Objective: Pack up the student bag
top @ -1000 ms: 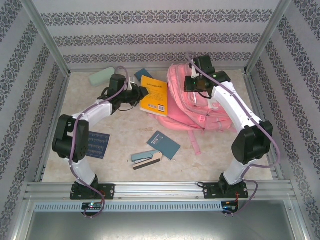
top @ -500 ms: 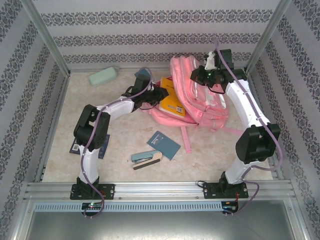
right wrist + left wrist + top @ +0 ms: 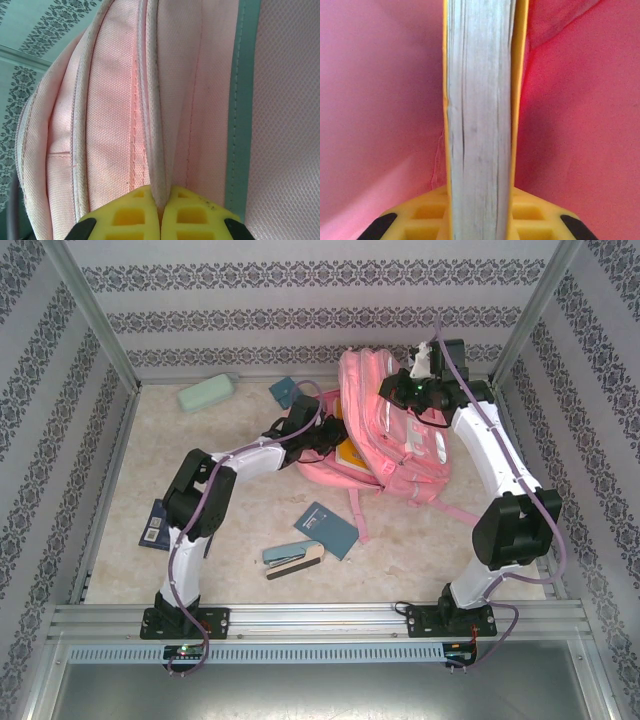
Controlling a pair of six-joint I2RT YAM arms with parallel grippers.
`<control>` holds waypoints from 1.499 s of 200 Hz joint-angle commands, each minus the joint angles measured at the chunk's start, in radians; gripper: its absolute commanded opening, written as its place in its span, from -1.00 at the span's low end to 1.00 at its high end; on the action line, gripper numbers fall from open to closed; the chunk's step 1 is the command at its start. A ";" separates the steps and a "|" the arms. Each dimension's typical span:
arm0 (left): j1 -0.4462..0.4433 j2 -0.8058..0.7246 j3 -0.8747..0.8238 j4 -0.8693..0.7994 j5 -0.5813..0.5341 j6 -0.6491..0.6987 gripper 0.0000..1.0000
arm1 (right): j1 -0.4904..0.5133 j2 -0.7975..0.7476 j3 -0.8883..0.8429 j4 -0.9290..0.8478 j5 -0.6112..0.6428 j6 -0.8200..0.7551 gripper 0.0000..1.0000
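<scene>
Jaws of the left gripper (image 3: 480, 220) clamp the yellow book (image 3: 480, 100), partly entered into the student bag (image 3: 400, 440) at the back, just right of centre. Right gripper (image 3: 161, 210) jaws pinch a bag seam. Unpacked: teal booklet (image 3: 328, 530), stapler (image 3: 293, 558), mint case (image 3: 205, 393), dark booklet (image 3: 155, 525). Beige table (image 3: 250, 500); patterned walls (image 3: 300, 315).

Left arm reaches forward and right; left hand (image 3: 480, 216) clamped on a book (image 3: 479, 115). Right arm arches inward; right hand (image 3: 160, 201) pinched shut on the student bag (image 3: 115, 110).
</scene>
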 commanded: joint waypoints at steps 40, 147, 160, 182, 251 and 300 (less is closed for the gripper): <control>0.015 -0.129 0.028 0.115 0.032 0.025 -1.00 | -0.037 -0.077 -0.031 0.190 -0.150 0.023 -1.00; -0.085 0.149 0.271 -0.066 0.042 0.064 -1.00 | -0.043 -0.045 -0.014 0.264 -0.259 0.099 -1.00; -0.095 0.185 0.320 -0.122 0.024 0.078 -1.00 | -0.043 -0.045 -0.011 0.266 -0.260 0.102 -1.00; -0.113 0.252 0.411 -0.210 0.001 0.121 -0.92 | -0.047 -0.038 0.003 0.258 -0.278 0.093 -1.00; -0.151 0.297 0.572 -0.465 -0.089 0.265 0.50 | -0.090 -0.009 0.031 0.232 -0.275 0.068 -1.00; -0.117 0.169 0.520 -0.565 -0.150 0.374 0.60 | -0.124 -0.033 -0.039 0.227 -0.264 0.032 -1.00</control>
